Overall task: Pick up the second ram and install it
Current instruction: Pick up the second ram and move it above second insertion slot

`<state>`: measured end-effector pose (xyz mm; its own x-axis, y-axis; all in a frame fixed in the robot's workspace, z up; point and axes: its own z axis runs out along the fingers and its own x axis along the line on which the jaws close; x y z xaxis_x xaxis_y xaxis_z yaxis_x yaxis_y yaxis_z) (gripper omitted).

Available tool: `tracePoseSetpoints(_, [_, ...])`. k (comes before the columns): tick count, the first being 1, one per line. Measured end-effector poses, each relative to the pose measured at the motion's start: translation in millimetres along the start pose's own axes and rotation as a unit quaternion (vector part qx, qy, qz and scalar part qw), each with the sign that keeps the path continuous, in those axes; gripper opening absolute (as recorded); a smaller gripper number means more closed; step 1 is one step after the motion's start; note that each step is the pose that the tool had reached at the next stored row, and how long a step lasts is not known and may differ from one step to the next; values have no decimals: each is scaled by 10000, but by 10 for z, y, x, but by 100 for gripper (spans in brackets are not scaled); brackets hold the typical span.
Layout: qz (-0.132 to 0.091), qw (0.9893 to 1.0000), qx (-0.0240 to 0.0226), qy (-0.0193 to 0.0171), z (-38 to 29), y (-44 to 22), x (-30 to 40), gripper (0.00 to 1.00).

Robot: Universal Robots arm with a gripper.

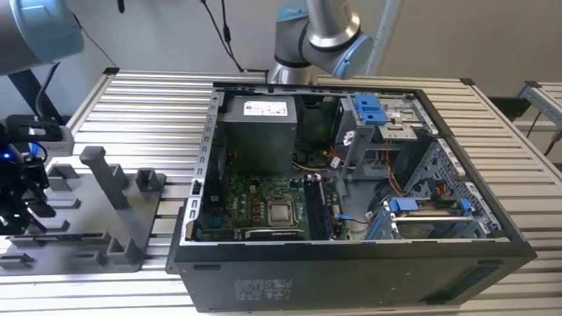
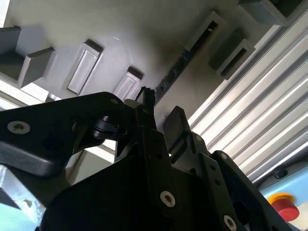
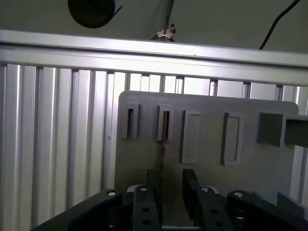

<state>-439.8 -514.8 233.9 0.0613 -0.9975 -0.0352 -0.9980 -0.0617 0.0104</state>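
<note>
First wrist view | end effector [image 3: 169, 180] above holder tray [image 3: 207, 168] | fingers apart, astride edge-on second ram [image 3: 163, 139], gap one side

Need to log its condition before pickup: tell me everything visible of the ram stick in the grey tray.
The second ram is a long, thin, dark board, seen edge-on. It stands on its long edge on the grey holder tray, with each end in a slotted post. The gripper hangs over its middle, open, with one finger on each side.
</note>
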Motion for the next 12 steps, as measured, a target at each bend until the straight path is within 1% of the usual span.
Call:
tracePoseSetpoints(6, [-112, 9999, 2, 4, 105, 2, 3, 36])
tracePoseSetpoints(8, [-145, 9999, 11, 5, 143, 1, 4, 36])
tracePoseSetpoints(11, [-198, 9998, 40, 9, 176, 5, 5, 36])
tracePoseSetpoints(12, [-219, 9997, 69, 11, 184, 7, 5, 36])
